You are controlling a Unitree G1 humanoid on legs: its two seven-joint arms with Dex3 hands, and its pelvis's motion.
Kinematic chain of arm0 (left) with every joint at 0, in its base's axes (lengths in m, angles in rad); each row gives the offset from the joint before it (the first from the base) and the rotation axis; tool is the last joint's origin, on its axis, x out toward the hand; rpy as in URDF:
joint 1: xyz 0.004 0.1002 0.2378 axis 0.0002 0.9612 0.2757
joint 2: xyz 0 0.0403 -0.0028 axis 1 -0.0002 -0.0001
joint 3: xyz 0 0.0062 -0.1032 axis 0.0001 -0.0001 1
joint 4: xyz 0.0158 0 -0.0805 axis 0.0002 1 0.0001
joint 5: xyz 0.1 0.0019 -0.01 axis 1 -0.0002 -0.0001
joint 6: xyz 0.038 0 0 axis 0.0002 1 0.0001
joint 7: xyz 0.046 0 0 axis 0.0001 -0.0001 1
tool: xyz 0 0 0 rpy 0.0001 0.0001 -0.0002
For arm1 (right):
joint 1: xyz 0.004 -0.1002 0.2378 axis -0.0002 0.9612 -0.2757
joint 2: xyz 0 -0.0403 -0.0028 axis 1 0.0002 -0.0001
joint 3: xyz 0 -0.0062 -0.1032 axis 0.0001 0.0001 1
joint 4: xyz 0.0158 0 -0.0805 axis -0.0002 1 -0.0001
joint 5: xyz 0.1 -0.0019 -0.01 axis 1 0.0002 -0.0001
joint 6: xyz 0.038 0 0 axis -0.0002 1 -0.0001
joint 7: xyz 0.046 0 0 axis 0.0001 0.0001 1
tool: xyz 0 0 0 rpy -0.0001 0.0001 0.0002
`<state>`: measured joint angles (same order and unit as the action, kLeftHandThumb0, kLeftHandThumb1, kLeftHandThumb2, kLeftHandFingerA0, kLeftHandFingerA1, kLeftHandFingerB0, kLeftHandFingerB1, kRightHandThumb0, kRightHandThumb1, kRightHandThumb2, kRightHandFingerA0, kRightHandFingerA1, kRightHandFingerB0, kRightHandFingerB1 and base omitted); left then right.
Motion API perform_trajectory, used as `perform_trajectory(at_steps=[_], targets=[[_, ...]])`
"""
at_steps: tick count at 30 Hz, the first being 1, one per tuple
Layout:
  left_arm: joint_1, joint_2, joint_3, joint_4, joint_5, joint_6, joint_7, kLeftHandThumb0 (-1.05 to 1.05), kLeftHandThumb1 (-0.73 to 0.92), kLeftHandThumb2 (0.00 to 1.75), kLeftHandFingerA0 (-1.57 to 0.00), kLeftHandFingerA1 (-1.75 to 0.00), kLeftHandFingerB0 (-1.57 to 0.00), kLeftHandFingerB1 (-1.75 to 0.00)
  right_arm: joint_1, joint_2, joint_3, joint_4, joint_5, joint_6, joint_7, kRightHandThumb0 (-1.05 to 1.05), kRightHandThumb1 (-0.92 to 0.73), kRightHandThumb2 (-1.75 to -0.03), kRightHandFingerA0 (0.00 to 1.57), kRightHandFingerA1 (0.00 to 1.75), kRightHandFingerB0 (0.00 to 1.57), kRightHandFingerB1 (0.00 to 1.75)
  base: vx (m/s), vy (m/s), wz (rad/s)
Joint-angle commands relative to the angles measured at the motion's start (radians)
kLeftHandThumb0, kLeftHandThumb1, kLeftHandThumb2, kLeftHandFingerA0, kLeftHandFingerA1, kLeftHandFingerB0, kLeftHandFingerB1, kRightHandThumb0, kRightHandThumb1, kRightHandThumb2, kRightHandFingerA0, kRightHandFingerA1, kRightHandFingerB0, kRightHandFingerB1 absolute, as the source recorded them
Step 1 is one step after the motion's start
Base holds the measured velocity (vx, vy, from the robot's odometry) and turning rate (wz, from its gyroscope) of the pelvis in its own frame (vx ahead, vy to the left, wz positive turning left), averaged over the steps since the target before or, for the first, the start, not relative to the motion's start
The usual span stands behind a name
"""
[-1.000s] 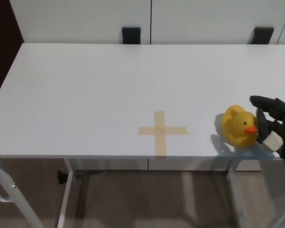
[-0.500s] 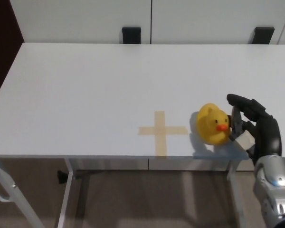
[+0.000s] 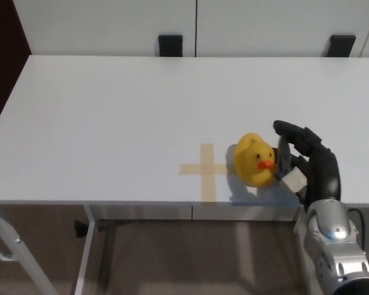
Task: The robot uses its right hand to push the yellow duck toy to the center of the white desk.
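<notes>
White table [image 3: 111, 117] holds a yellow duck [image 3: 256, 159], the right robot hand [image 3: 304, 161] (fingers spread) set against its side to shove it toward a tape cross [image 3: 206, 170].

white desk [image 3: 111, 110] corners cropped, tape cross [image 3: 206, 170] partly covered

Tan tape cross [image 3: 207, 171], 2 black brackets [image 3: 170, 45] at back, white cabinets [image 3: 195, 24]

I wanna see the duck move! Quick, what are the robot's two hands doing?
Right hand: open, holding nothing, fingers apart, pressed against the yellow duck beside the tape cross.
Left hand: not in view.
</notes>
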<state>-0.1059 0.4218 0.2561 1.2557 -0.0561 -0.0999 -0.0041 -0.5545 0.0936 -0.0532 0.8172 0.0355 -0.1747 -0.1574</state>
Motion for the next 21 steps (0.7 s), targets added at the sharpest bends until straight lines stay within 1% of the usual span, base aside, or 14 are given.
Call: perform_trajectory(at_steps=[1, 2, 3, 5, 7, 8, 15, 16, 17, 18, 20, 21], targets=[[-0.007, 0.002, -0.001, -0.002, 0.002, -0.015, 0.002, -0.11, 0.58, 0.9, -0.94, -0.95, -0.88, -1.02, -0.004, 0.015, 0.045, 0.034, -0.043, 0.062, 0.013, -0.74, -0.92, -0.67, 0.57, 0.68, 0.47, 0.53, 0.0, 0.0, 0.0], [-0.008, 0.002, 0.0, -0.002, 0.001, -0.014, 0.002, -0.11, 0.58, 0.9, -0.94, -0.95, -0.88, -1.02, -0.005, 0.015, 0.046, 0.034, -0.041, 0.062, 0.015, -0.74, -0.92, -0.67, 0.57, 0.68, 0.47, 0.53, 0.0, 0.0, 0.0], [-0.009, 0.003, 0.0, -0.001, 0.001, -0.014, 0.003, -0.13, 0.59, 0.88, -0.9, -0.92, -0.87, -1.01, -0.008, 0.009, 0.055, 0.036, -0.046, 0.062, 0.022, -0.76, -0.92, -0.69, 0.56, 0.68, 0.47, 0.54, 0.0, 0.0, 0.0], [-0.011, 0.004, 0.0, 0.002, 0.002, -0.016, 0.002, -0.12, 0.59, 0.89, -0.89, -0.91, -0.88, -1.01, -0.012, 0.0, 0.068, 0.039, -0.053, 0.057, 0.033, -0.76, -0.92, -0.68, 0.58, 0.71, 0.48, 0.56, 0.0, 0.0, 0.0], [-0.012, 0.004, 0.0, 0.003, 0.002, -0.017, 0.002, -0.12, 0.59, 0.89, -0.89, -0.91, -0.88, -1.01, -0.014, -0.004, 0.073, 0.041, -0.055, 0.052, 0.039, -0.76, -0.92, -0.68, 0.58, 0.71, 0.48, 0.56, 0.0, 0.0, 0.0], [-0.012, 0.004, 0.001, 0.002, 0.001, -0.016, 0.002, -0.12, 0.58, 0.89, -0.92, -0.96, -0.9, -1.03, -0.02, -0.011, 0.082, 0.044, -0.062, 0.059, 0.045, -0.78, -0.92, -0.7, 0.57, 0.68, 0.46, 0.52, 0.0, 0.0, 0.0], [-0.008, 0.003, -0.001, -0.007, 0.002, -0.014, 0.007, -0.13, 0.58, 0.88, -0.9, -0.96, -0.9, -1.05, -0.032, -0.026, 0.103, 0.052, -0.072, 0.073, 0.064, -0.78, -0.92, -0.7, 0.56, 0.65, 0.46, 0.52, 0.0, 0.0, 0.0], [-0.007, 0.002, -0.004, -0.005, 0.005, -0.013, 0.009, -0.16, 0.61, 0.81, -0.94, -0.96, -0.88, -1.02, -0.03, -0.025, 0.108, 0.055, -0.071, 0.07, 0.072, -0.78, -0.92, -0.69, 0.56, 0.66, 0.45, 0.51, 0.0, 0.0, 0.0], [-0.007, 0.002, -0.004, -0.005, 0.005, -0.013, 0.009, -0.16, 0.61, 0.81, -0.94, -0.96, -0.88, -1.02, -0.03, -0.025, 0.108, 0.055, -0.071, 0.07, 0.072, -0.78, -0.92, -0.69, 0.56, 0.66, 0.45, 0.51, 0.0, 0.0, 0.0], [-0.007, 0.002, -0.007, -0.004, 0.008, -0.013, 0.009, -0.12, 0.6, 0.88, -0.93, -0.95, -0.86, -1.0, -0.025, -0.022, 0.118, 0.055, -0.077, 0.068, 0.076, -0.78, -0.92, -0.69, 0.56, 0.64, 0.46, 0.52, 0.0, 0.0, 0.0], [-0.006, 0.002, -0.01, -0.004, 0.011, -0.013, 0.009, -0.12, 0.6, 0.88, -0.93, -0.95, -0.86, -1.0, -0.019, -0.018, 0.13, 0.055, -0.085, 0.066, 0.08, -0.78, -0.92, -0.69, 0.56, 0.64, 0.46, 0.52, 0.0, 0.0, 0.0], [-0.005, 0.002, -0.013, -0.005, 0.013, -0.014, 0.01, -0.15, 0.62, 0.82, -0.89, -0.92, -0.84, -0.99, -0.015, -0.012, 0.134, 0.054, -0.086, 0.068, 0.077, -0.76, -0.92, -0.68, 0.57, 0.65, 0.46, 0.52, 0.0, 0.0, 0.0]])
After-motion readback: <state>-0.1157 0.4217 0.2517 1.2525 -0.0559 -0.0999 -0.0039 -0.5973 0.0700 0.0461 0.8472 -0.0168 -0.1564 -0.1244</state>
